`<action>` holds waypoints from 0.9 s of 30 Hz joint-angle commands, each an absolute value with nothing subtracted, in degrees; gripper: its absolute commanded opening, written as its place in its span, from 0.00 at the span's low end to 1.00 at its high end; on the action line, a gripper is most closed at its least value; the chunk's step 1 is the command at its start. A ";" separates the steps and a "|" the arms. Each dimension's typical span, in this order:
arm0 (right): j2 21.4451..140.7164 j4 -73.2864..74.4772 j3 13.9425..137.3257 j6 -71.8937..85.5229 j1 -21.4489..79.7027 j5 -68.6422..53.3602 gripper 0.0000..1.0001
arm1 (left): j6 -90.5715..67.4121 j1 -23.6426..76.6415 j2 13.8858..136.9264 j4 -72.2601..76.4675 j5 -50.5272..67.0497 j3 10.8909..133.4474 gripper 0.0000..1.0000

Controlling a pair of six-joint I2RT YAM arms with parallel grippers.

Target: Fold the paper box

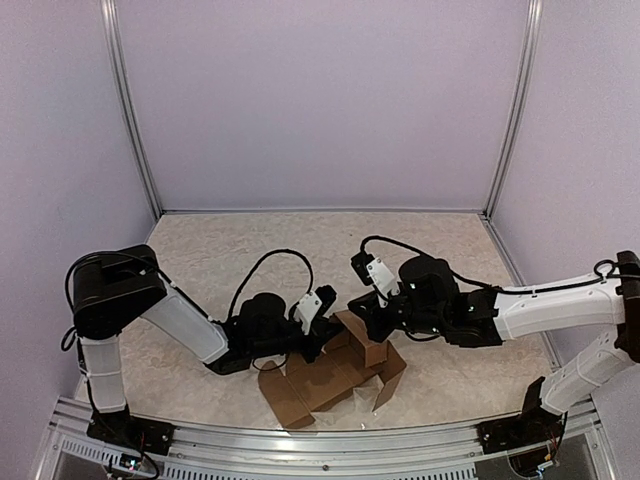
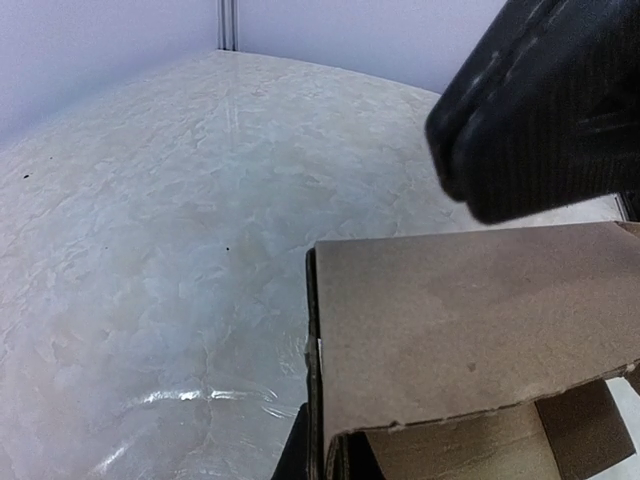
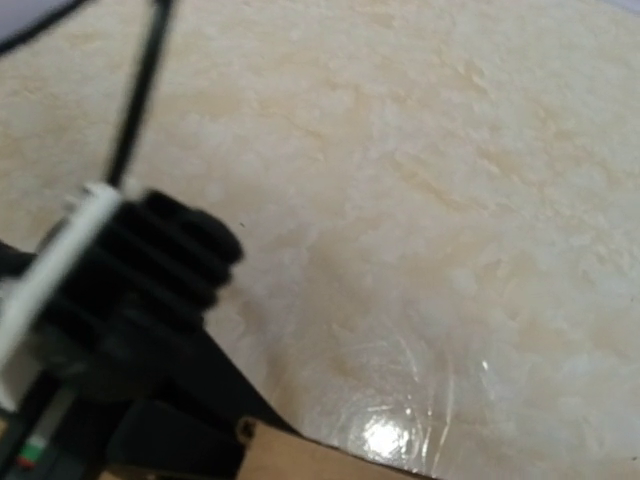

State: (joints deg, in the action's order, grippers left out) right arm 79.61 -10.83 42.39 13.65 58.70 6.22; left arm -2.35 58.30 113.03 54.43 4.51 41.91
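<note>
The paper box (image 1: 320,385) is brown cardboard, partly folded. Its flat flaps lie near the front edge and a raised squarish part stands at the middle. My left gripper (image 1: 325,338) meets the raised part from the left. In the left wrist view a dark finger (image 2: 298,452) lies against the edge of an upright cardboard panel (image 2: 470,330), and the gripper looks shut on it. My right gripper (image 1: 366,322) is at the top of the raised part from the right. Its fingers are hidden in the right wrist view, where a cardboard edge (image 3: 320,462) shows.
The marbled tabletop (image 1: 300,250) is walled by lilac panels with metal posts (image 1: 130,110). The right arm's black body (image 2: 540,110) hangs just above the panel. The left arm's black and white wrist (image 3: 130,290) crowds the right wrist view. A cable (image 1: 270,262) loops over the left arm.
</note>
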 commanded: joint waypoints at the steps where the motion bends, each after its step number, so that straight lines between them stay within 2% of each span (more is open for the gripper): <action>1: 83.09 -15.95 43.30 16.17 58.27 7.67 0.00 | -1.36 59.14 114.84 53.22 3.27 43.08 0.00; 15: 87.83 -19.11 43.49 17.87 58.42 6.29 0.00 | -0.18 63.24 116.81 53.35 -3.86 43.15 0.00; 20: 88.07 -22.83 39.84 20.27 59.08 6.86 0.00 | -0.18 63.62 116.89 53.35 -5.12 42.85 0.07; 24: 90.01 -24.69 38.49 21.86 60.09 7.52 0.00 | -0.18 63.81 117.20 53.34 -5.70 42.91 0.17; 27: 90.91 -25.76 37.83 22.60 60.54 8.11 0.00 | -0.18 64.15 117.65 53.56 -6.24 43.13 0.22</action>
